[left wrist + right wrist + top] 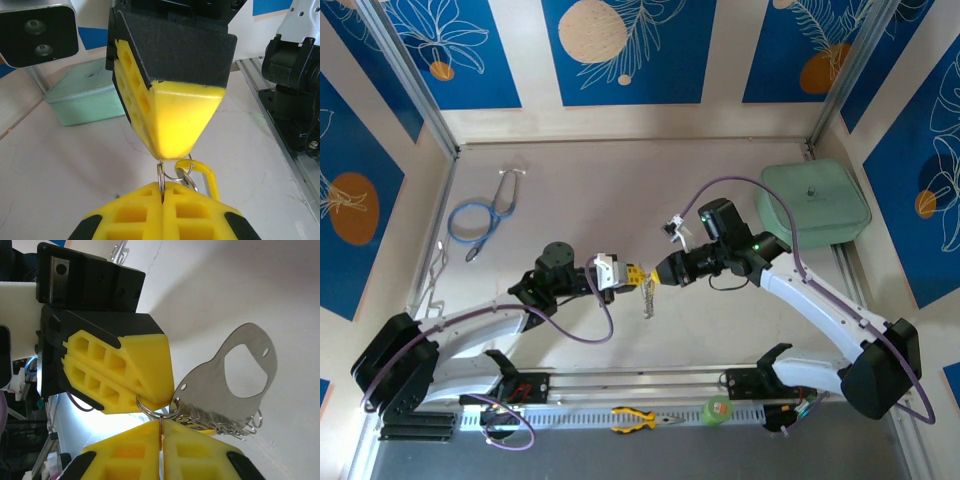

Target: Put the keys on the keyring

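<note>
My two grippers meet tip to tip above the middle of the table. The left gripper (639,275) (162,192) is shut on a small silver ring (161,176), seen edge-on. Beside that ring hangs a yellow carabiner-like hook (209,176). The right gripper (652,276) (161,427) is shut on the silver ring (155,407) that runs into the left fingers (145,370). The keyring (220,380), a flat silver plate with a row of little rings (225,422) along its edge, hangs off this ring and dangles below the grippers (648,298).
A pale green lidded box (815,205) sits at the right rear, and a blue stethoscope (480,215) at the left rear. Wire clips (435,275) lie by the left edge. Yellow-handled pliers (635,420) and a green tape roll (718,408) rest on the front rail.
</note>
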### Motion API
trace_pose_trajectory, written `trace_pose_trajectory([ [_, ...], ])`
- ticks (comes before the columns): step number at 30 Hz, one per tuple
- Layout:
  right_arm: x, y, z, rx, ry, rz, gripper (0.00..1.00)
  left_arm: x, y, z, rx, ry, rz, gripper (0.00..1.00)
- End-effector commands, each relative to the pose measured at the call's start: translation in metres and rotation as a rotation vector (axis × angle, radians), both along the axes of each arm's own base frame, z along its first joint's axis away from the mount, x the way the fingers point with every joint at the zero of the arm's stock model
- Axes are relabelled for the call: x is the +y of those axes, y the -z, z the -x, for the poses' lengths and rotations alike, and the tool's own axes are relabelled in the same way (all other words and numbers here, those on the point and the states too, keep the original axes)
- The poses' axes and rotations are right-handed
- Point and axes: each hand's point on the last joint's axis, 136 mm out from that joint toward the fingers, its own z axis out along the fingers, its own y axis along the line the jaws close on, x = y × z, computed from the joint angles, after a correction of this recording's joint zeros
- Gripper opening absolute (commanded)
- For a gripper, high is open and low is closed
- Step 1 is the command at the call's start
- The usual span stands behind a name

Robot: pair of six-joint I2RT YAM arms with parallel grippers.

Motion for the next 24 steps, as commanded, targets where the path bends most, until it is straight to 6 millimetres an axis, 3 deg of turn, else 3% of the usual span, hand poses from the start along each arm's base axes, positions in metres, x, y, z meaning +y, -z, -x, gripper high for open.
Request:
trace_pose_trajectory([
  [1,-0.002,-0.005,0.000,0.001,0.003,0.008,0.03,-0.003,-0.008,0.002,-0.016,0.013,0.014,0.00],
  [7,-0.013,0.002,-0.017,0.028,0.068,0.013,0.00,-0.003,-0.016,0.005,-0.022,0.027,0.050,0.00],
  [13,0.002,0.008,-0.016,0.069,-0.003,-0.028,0.00,-0.004,-0.032,0.007,-0.027,0.041,0.124,0.00],
  [18,0.007,-0.001,-0.010,0.035,-0.063,-0.062,0.00,-0.006,-0.027,0.005,-0.012,0.039,0.128,0.00],
  [20,0.000,-0.004,-0.014,0.008,-0.043,-0.065,0.08,-0.007,-0.024,0.004,-0.001,0.038,0.131,0.00],
  [22,-0.011,-0.008,-0.021,-0.043,-0.002,-0.059,0.24,-0.008,-0.023,0.004,0.008,0.037,0.138,0.00],
  [24,-0.020,-0.011,-0.026,-0.125,0.029,-0.050,0.30,-0.008,-0.023,0.003,0.018,0.039,0.150,0.00],
])
